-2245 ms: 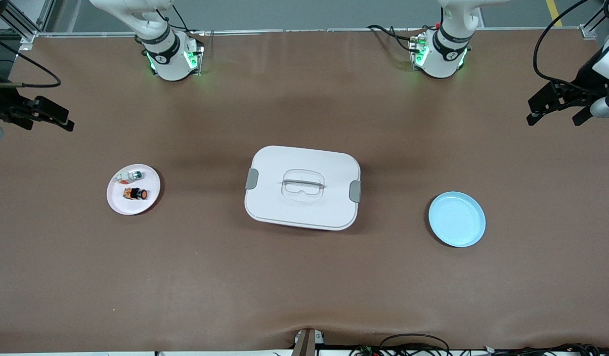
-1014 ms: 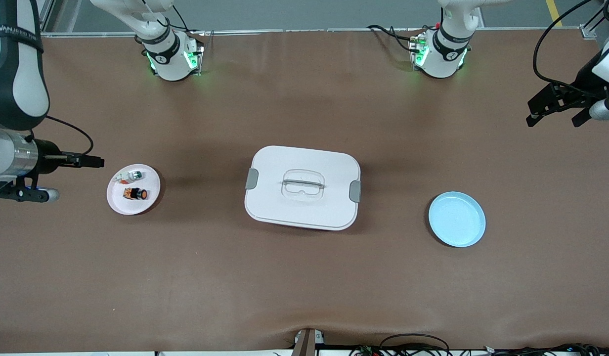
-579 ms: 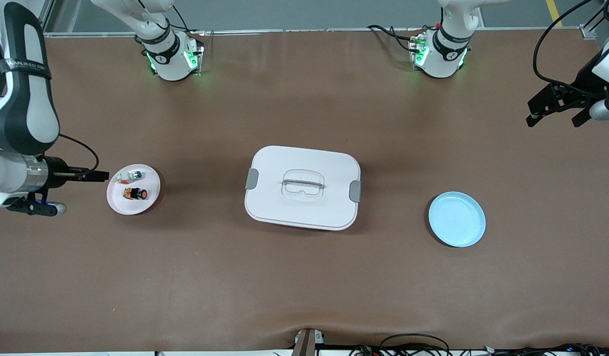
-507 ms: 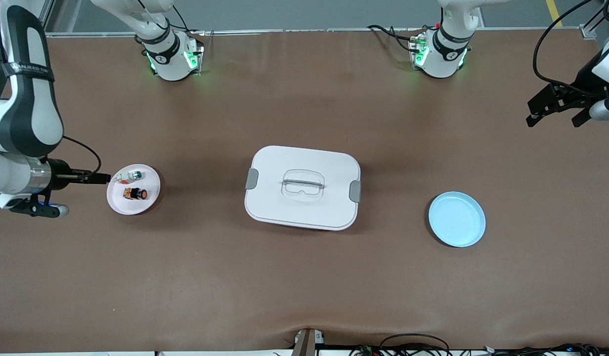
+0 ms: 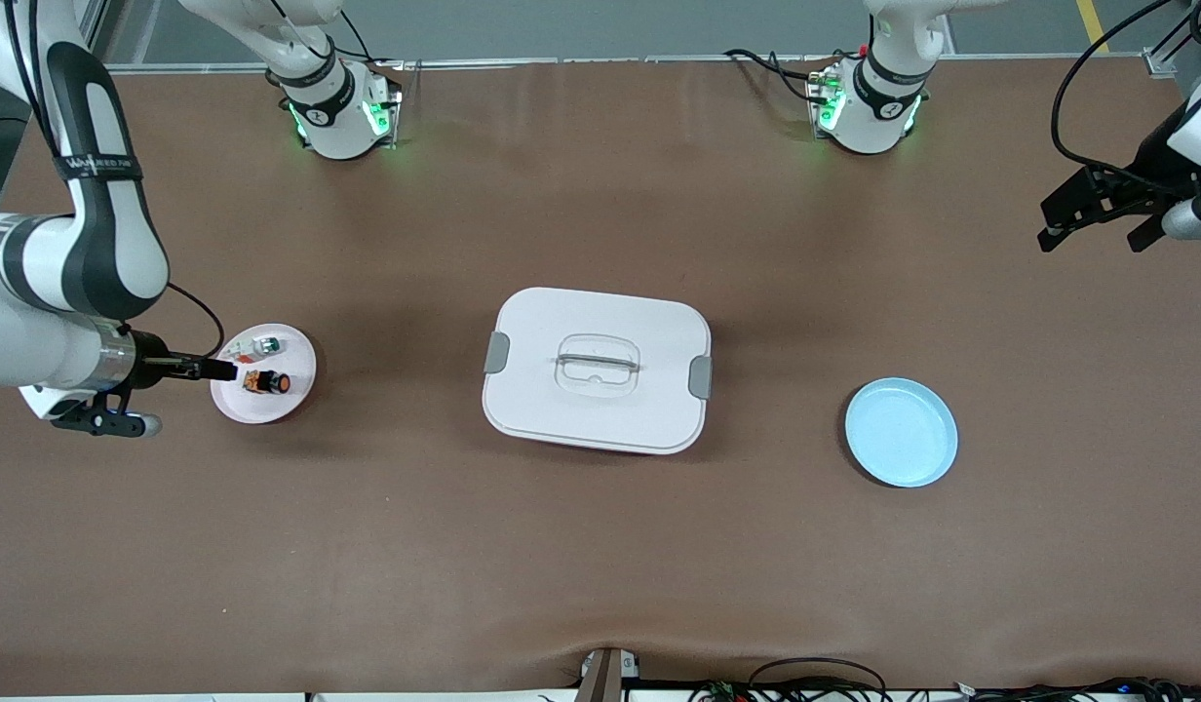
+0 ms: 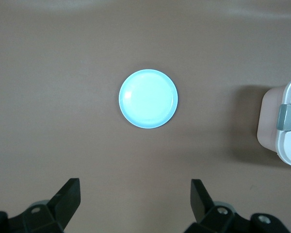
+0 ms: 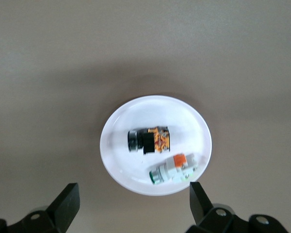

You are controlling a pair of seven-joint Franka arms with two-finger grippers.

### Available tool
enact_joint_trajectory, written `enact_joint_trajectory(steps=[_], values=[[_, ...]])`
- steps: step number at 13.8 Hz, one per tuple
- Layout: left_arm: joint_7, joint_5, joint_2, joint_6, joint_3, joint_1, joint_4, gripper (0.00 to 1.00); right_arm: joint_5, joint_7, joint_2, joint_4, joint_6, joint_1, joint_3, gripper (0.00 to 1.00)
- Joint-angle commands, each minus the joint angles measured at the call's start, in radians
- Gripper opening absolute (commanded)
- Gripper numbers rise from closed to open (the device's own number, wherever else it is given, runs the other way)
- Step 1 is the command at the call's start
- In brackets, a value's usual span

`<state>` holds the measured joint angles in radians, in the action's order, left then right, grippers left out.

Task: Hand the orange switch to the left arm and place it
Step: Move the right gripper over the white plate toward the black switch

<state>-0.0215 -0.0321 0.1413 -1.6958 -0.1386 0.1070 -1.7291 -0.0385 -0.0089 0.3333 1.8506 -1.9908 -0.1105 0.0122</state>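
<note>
Orange switch [image 5: 268, 382] lies on the white plate [image 5: 293, 398], at 9 o'clock from box [image 5: 597, 370]. Likely light, rigid, smooth; grip across its black body.

Right gripper [image 7: 131, 206] spread, over the plate. Left gripper [image 6: 136, 204] spread, waiting over the table's left-arm end.

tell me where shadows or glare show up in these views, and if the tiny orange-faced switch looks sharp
Front view: soft dark shadow around the large white plastic box; pale sheen on the brown table near the bases. Right wrist view: broad shadow surrounds the small white round plate; the orange switch is slightly soft. Left wrist view: mild glare on the light blue round plate.
</note>
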Motion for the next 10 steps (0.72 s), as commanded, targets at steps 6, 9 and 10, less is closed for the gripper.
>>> enact_joint_trajectory(steps=[6,9,10], values=[[-0.005,-0.002,-0.025,0.021,0.001,0.002,0.043,1.0,-0.004,-0.036,-0.028,0.222,-0.301,-0.011,-0.009,1.0],[-0.006,-0.002,-0.025,0.021,0.001,0.002,0.043,1.0,-0.003,-0.043,-0.023,0.283,-0.414,-0.006,-0.011,1.0],[-0.006,-0.002,-0.025,0.021,0.002,0.003,0.043,1.0,-0.003,-0.055,-0.019,0.285,-0.425,-0.003,-0.011,1.0]])
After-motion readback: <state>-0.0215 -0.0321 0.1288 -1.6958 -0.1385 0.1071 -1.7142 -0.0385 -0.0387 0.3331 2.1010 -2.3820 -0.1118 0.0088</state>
